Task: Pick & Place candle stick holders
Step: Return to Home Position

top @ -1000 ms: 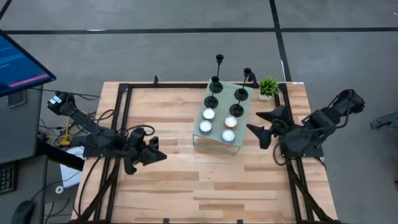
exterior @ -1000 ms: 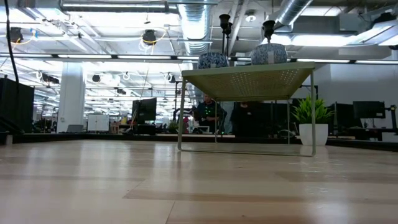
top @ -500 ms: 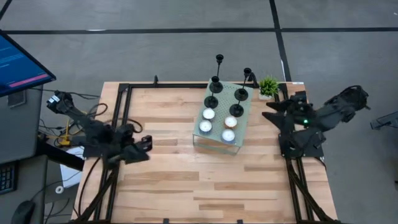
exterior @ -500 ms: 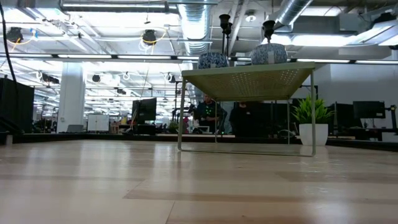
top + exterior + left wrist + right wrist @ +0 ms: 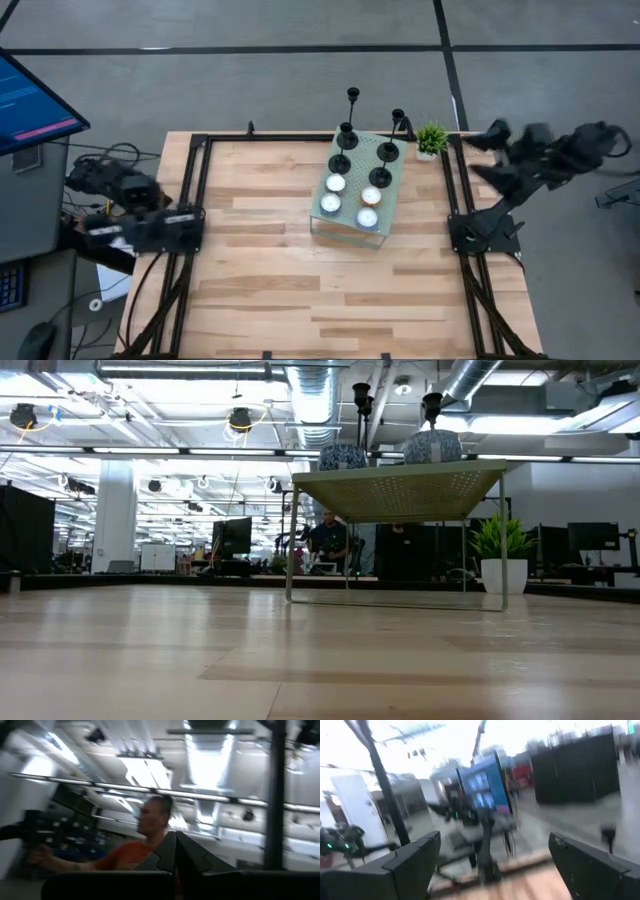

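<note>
Several black candle stick holders (image 5: 346, 135) stand by their disc bases on the far part of a small pale-green stand (image 5: 395, 195); their tops show in the low view (image 5: 361, 395). My left arm (image 5: 150, 225) is folded back at the table's left edge. Its gripper (image 5: 174, 854) is shut and empty and points up at the ceiling. My right gripper (image 5: 492, 152) is open and empty, raised at the table's far right beside the stand. Its fingers (image 5: 415, 862) stand wide apart.
White tealight candles (image 5: 335, 183) sit on the stand's near part. A small green potted plant (image 5: 432, 138) stands at its far right. Black frame rails (image 5: 200, 200) run along both table sides. A monitor (image 5: 35, 110) is at the left. People (image 5: 325, 540) are beyond the table.
Both arms have drawn back from the table's middle. My left gripper has gone to the left edge and tipped upward. My right gripper has risen and gone toward the far right corner. The candle stick holders have stayed in place.
</note>
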Available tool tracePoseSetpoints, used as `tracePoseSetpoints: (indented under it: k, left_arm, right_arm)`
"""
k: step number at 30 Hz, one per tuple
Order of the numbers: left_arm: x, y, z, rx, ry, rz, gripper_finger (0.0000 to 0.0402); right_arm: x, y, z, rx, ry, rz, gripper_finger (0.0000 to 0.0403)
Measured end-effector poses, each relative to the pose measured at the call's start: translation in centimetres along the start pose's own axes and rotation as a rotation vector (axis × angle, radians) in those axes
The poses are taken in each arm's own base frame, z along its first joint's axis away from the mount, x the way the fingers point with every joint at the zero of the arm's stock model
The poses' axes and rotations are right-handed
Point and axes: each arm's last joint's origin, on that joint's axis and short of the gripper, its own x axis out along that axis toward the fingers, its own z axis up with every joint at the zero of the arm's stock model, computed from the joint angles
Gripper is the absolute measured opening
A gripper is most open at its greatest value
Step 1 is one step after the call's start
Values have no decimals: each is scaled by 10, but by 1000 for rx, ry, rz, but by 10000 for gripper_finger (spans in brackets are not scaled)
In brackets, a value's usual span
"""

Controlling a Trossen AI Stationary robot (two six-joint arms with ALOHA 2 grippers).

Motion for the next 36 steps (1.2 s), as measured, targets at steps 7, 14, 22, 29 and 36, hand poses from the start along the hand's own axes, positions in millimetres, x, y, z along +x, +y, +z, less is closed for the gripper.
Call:
tracePoseSetpoints:
  k: [7, 14, 22, 29, 36]
  left_arm:
    - [1, -6, 7, -18, 166, -122, 8]
    - [1, -3, 1, -2, 317, -222, 8]
    - [-18, 6, -21, 92, 418, -263, 8]
    - [-48, -24, -21, 163, 376, -173, 8]
    - [-65, -58, -20, 270, 287, -41, 8]
  right_arm:
    - [-42, -35, 19, -65, -175, 88, 363]
    - [-59, -57, -20, -47, -189, 89, 363]
    - [-52, -61, -88, -11, -226, 29, 363]
    - [-42, -54, -112, -52, -206, 23, 363]
    - [-29, -49, -143, -18, -187, 8, 363]
